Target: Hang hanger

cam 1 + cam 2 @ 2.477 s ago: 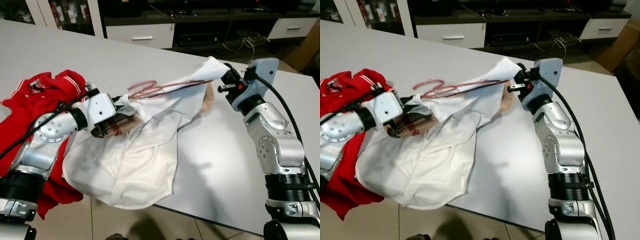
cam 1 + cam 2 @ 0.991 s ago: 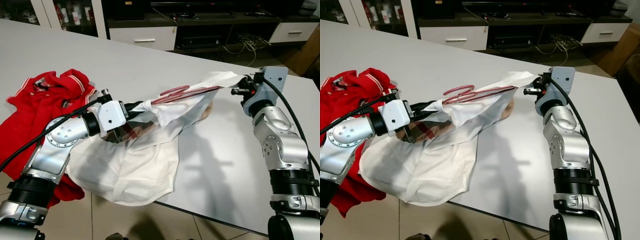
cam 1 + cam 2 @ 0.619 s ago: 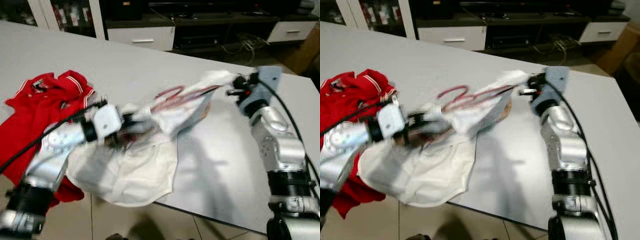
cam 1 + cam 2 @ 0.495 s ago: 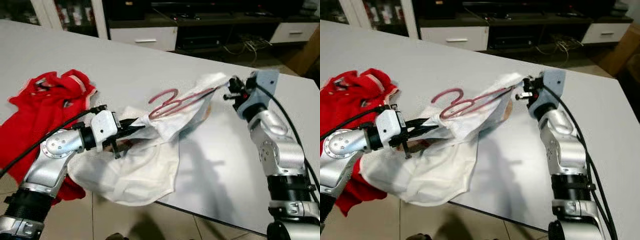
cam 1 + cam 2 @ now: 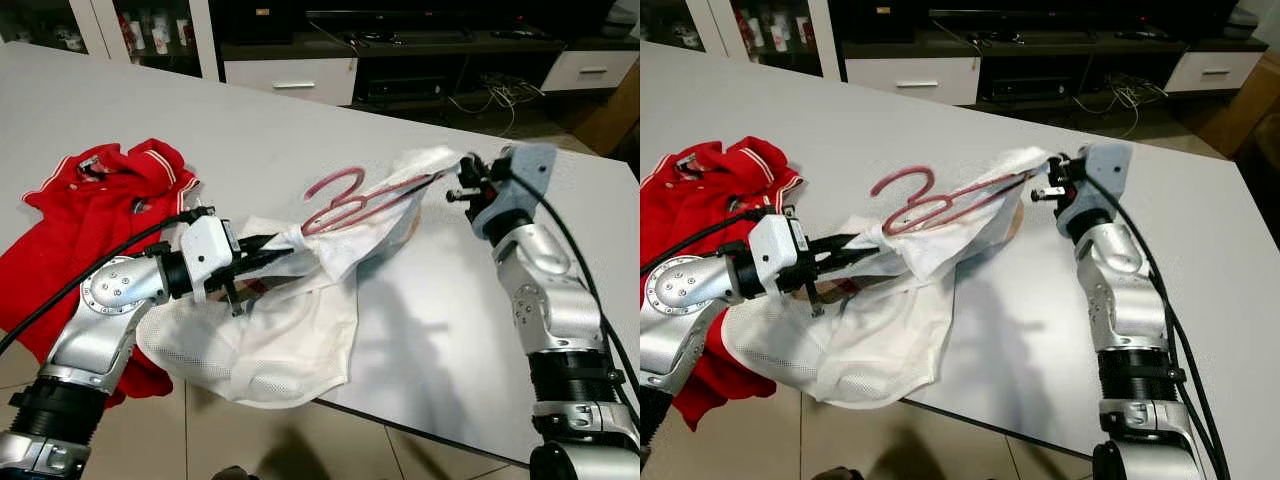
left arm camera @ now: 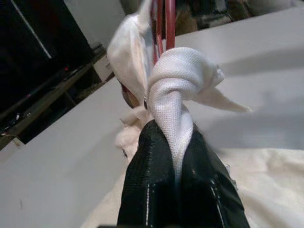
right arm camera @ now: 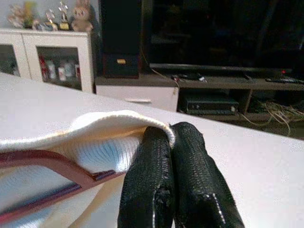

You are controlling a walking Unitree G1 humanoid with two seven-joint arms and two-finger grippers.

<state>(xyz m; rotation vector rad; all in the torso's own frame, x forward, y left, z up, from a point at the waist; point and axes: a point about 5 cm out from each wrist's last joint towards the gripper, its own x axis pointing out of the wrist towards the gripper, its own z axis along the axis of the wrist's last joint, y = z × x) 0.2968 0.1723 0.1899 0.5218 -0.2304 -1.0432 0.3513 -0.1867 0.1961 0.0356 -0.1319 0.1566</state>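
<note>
A white mesh shirt point(image 5: 265, 335) is stretched above the grey table point(image 5: 450, 320), its lower part spilling over the front edge. My left gripper point(image 5: 287, 250) is shut on a twisted bunch of the shirt point(image 6: 178, 85). My right gripper point(image 5: 456, 184) is shut on the shirt's far edge point(image 7: 109, 121). A red hanger point(image 5: 345, 205) lies partly inside the shirt between the two grippers. Its hook point(image 5: 902, 183) sticks up out of the fabric, and one arm point(image 7: 52, 166) runs toward my right gripper.
A red polo shirt point(image 5: 90, 200) lies crumpled on the table's left side, hanging over the edge under my left arm. A low cabinet with white drawers point(image 5: 290, 72) and cables stands behind the table. Bare table surface point(image 5: 430, 300) lies below my right arm.
The shirt is still pulled taut between the grippers. My left gripper drew back. The hanger's hook has risen off the table and stands up.
</note>
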